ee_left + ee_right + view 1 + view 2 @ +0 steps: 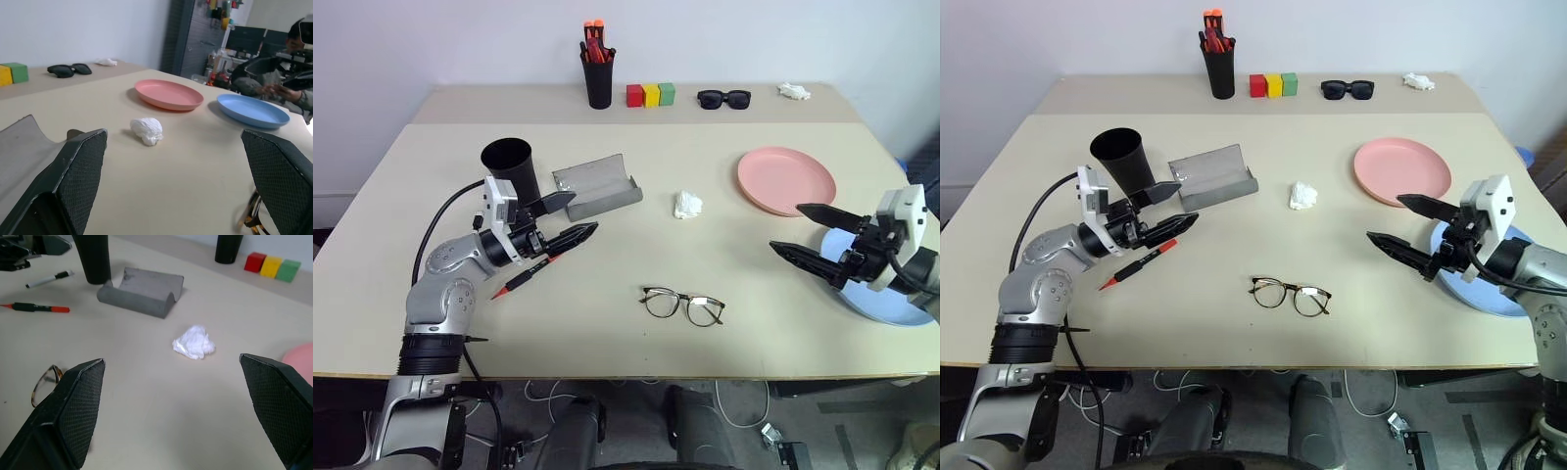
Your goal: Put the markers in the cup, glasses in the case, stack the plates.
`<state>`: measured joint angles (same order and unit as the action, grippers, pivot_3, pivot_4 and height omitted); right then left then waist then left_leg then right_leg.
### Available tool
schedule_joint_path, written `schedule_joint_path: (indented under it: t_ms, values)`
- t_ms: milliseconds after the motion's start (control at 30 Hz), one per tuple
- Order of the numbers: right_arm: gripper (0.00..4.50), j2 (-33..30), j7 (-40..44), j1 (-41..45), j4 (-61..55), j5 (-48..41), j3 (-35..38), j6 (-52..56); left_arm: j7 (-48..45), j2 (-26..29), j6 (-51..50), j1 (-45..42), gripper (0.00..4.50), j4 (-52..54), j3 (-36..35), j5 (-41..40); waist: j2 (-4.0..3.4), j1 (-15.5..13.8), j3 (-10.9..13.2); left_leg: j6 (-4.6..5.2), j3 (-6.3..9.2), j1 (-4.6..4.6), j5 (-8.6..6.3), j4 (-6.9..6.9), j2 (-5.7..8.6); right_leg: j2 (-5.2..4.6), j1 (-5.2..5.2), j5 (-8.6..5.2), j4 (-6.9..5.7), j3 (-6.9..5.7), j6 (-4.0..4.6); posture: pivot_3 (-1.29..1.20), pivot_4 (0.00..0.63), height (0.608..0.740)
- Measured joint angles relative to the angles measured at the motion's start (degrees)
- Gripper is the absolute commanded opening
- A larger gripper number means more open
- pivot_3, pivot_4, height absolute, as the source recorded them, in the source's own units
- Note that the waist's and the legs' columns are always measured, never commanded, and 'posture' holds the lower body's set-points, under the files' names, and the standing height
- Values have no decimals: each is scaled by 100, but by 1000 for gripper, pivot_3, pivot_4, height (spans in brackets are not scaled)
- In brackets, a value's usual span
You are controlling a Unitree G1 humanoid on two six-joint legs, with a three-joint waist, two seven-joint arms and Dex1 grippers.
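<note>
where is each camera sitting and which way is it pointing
Left eye: on the head, looking forward and down over the table; both arms show, left gripper and right gripper with jaws open.
Right eye: beside it, same scene.
Left wrist: along its own open jaws, across to the pink plate and blue plate.
Right wrist: along its own open jaws, toward the case and red marker.
Both wrist views share the crumpled tissue.

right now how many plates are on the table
2. The pink plate lies toward the table's far right; the blue plate lies nearer the front right edge, partly hidden under the right hand.
</note>
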<state>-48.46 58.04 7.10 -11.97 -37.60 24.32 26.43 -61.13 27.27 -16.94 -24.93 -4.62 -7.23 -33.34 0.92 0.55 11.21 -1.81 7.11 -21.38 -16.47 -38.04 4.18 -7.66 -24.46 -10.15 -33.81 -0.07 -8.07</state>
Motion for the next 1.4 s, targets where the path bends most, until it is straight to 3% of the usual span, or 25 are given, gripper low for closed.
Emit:
schedule_joint_path:
  t_ms: [367, 533, 833, 1033, 1400]
  values:
    - [4500, 238, -90, 249, -194, 45, -405, -283, 25, 247, 104, -46, 4474, -279, -36, 195, 0, -3, 0, 0, 1, 0, 0, 0, 0, 0, 0, 0, 1, 0, 0, 0, 150, 740]
    - [4500, 292, 69, 407, -295, 35, -782, -337, 170, 631, 101, 217, 4474, -112, -333, 210, 0, 26, 0, -1, 0, 0, 0, 5, -3, 1, -6, 0, 1, 1, 0, 0, 150, 740]
    - [4500, 1305, -315, 1101, -710, 223, -2042, -332, 775, 1183, -891, 1204, 4474, 91, -1211, -179, -2, -77, 2, -4, 9, -5, 1, 3, -3, 0, -14, 0, -7, 1, 1, 0, 150, 740]
    - [4500, 1251, -194, 1163, -891, -321, -2118, 319, 1766, 1690, -930, 854, 4474, -537, -1176, 697, 1, -118, 2, -4, 6, -2, 1, 4, -2, 4, -13, 0, -8, 0, 1, 0, 150, 740]
    - [4500, 1567, -381, 1246, -928, -141, -2343, 146, 2910, 1621, -2543, -636, 4474, -1392, -753, 1117, 3, -115, 2, -9, 6, -2, 4, 4, 0, 6, -16, 0, -15, -1, 0, 0, 150, 740]
